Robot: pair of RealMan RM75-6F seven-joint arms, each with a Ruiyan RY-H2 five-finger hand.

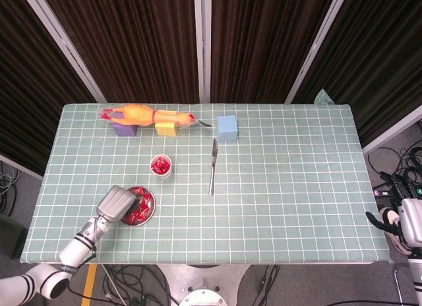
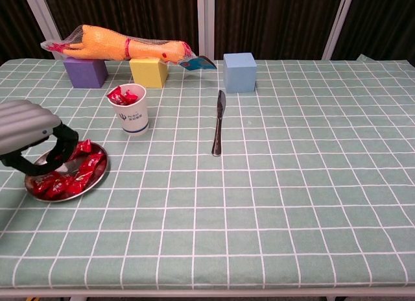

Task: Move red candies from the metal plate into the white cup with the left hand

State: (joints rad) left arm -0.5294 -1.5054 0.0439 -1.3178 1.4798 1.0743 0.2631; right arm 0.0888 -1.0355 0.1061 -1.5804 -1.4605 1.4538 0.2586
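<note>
Over plate's left rim, left hand.

Your candies, plate and cup near the table's left front

You had the round metal plate lying flat on the checked cloth, piled with red wrapped candies heaped loosely across it. The white cup stood upright just behind the plate and a little to its right, apart from it, printed with a small dark mark on its side and already holding a few red candies poking above the rim.
</note>
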